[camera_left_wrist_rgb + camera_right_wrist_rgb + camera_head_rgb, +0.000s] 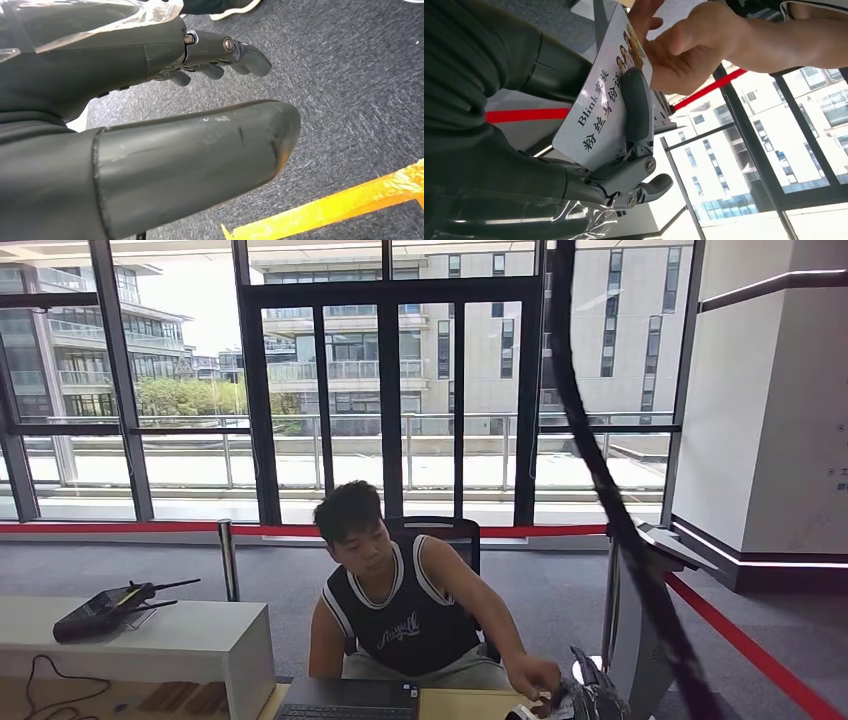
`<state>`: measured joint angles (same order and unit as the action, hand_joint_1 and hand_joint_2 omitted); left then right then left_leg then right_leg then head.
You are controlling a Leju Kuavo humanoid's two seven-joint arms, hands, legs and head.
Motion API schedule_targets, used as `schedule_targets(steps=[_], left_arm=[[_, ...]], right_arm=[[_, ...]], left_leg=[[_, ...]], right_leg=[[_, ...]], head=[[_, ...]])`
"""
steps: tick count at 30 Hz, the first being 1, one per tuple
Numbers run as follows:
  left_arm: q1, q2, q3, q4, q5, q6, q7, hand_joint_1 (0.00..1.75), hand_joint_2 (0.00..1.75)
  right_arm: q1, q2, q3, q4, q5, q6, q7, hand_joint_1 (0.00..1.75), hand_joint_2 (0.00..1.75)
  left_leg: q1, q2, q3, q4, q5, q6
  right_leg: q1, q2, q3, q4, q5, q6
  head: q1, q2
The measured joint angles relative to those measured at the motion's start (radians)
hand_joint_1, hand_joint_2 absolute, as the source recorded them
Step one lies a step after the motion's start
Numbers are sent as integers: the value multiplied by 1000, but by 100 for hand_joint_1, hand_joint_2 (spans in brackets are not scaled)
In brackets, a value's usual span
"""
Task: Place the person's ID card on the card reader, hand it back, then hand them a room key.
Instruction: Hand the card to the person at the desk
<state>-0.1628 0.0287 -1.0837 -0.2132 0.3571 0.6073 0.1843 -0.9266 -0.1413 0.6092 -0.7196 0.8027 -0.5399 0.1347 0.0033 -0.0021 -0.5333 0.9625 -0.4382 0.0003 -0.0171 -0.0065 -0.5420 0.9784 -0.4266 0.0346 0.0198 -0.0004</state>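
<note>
My right hand (574,180) pinches a white ID card (599,107) printed with "Blink" and small portraits, thumb behind it and one finger (636,110) across its face. The person's hand (689,50) touches the card's far end. From the head camera, the seated person in a dark sleeveless jersey (405,625) reaches an arm to my right hand (597,695) at the frame's lower right, where the card (545,708) barely shows. My left hand (165,150) hangs over grey carpet, fingers (220,55) apart from the thumb, holding nothing.
A white counter (190,640) at the left carries a black device with antennas (105,610). A keyboard (345,710) lies on the desk (470,705) before the person. A dark strap (610,500) crosses the head view diagonally. Yellow tape (340,200) marks the floor.
</note>
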Motion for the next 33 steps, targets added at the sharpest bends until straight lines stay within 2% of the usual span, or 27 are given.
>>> schedule_targets(steps=[9,10,13,14,17,21,27,33], left_arm=[[-10,0,-15,0,-13,-6,1,0,0],[-11,0,-16,0,-13,-6,1,0,0],[-12,0,-21,0,-10,-6,1,0,0],[-12,0,-22,0,-9,-6,1,0,0],[-12,0,-27,0,-7,-6,3,0,0],[-9,0,-29,0,-3,-6,3,0,0],[-2,1,-29,0,13,3,-2,0,0],[17,7,-29,1,47,24,-11,0,0]], right_arm=[[-50,33,18,46,21,11,12,171,175],[-51,35,20,50,22,11,12,137,175],[-53,42,24,64,21,8,10,10,175],[-53,44,26,68,20,6,9,0,175],[-52,49,29,82,12,-3,5,0,175],[-52,55,32,98,2,-10,0,0,0],[-50,56,28,114,-66,-13,-35,0,0],[-12,50,-5,82,-256,63,-124,0,0]], left_leg=[[0,0,0,0,0,0],[0,0,0,0,0,0],[0,0,0,0,0,0],[0,0,0,0,0,0],[0,0,0,0,0,0],[0,0,0,0,0,0],[0,0,0,0,0,0],[0,0,0,0,0,0]], right_leg=[[0,0,0,0,0,0],[0,0,0,0,0,0],[0,0,0,0,0,0],[0,0,0,0,0,0],[0,0,0,0,0,0],[0,0,0,0,0,0],[0,0,0,0,0,0],[0,0,-1,0,0,0]], head=[[0,0],[0,0],[0,0],[0,0],[0,0],[0,0],[0,0],[0,0]])
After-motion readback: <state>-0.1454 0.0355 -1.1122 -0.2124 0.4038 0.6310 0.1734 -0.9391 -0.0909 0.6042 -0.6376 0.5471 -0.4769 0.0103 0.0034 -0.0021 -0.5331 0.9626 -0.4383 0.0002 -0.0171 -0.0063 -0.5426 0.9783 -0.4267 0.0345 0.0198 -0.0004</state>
